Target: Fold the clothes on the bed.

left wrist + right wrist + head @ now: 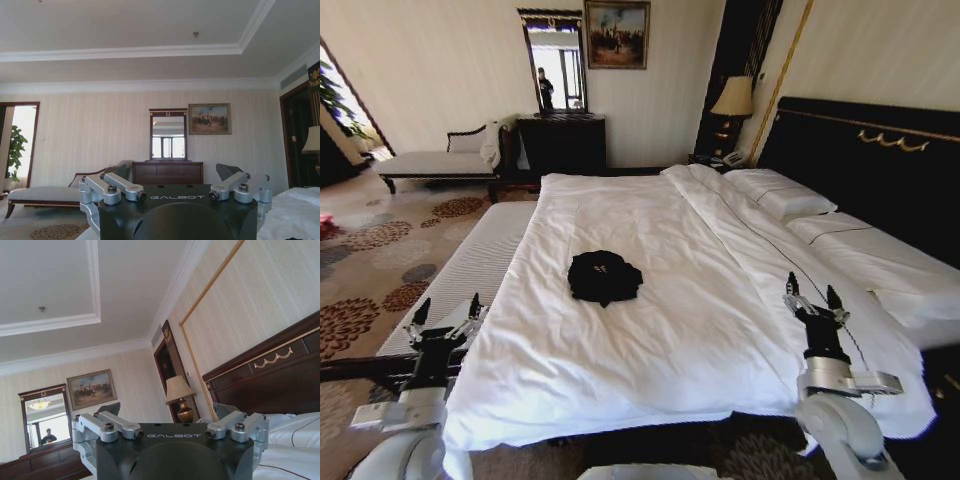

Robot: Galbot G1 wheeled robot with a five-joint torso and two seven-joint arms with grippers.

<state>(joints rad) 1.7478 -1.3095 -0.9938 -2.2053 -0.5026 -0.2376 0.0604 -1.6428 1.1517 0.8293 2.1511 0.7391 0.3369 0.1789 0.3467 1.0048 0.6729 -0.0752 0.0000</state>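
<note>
Clothes [605, 276], one black T-shirt in a crumpled heap, sit at centre frame on the white bed [720, 330]. Nothing is folded yet; I judge the first step still ahead: reach in and spread the shirt flat. Left hand [447, 311] at lower left and right hand [814, 296] at lower right both hover open, empty, well apart from it. Open duvet surrounds the shirt; the bed's near edge lies between the hands.

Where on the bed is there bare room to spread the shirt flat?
Bare duvet lies all round the crumpled shirt: widest between it and the near edge, where the left gripper and right gripper stand open at the corners. It is crowded only by the pillows at the headboard.
</note>
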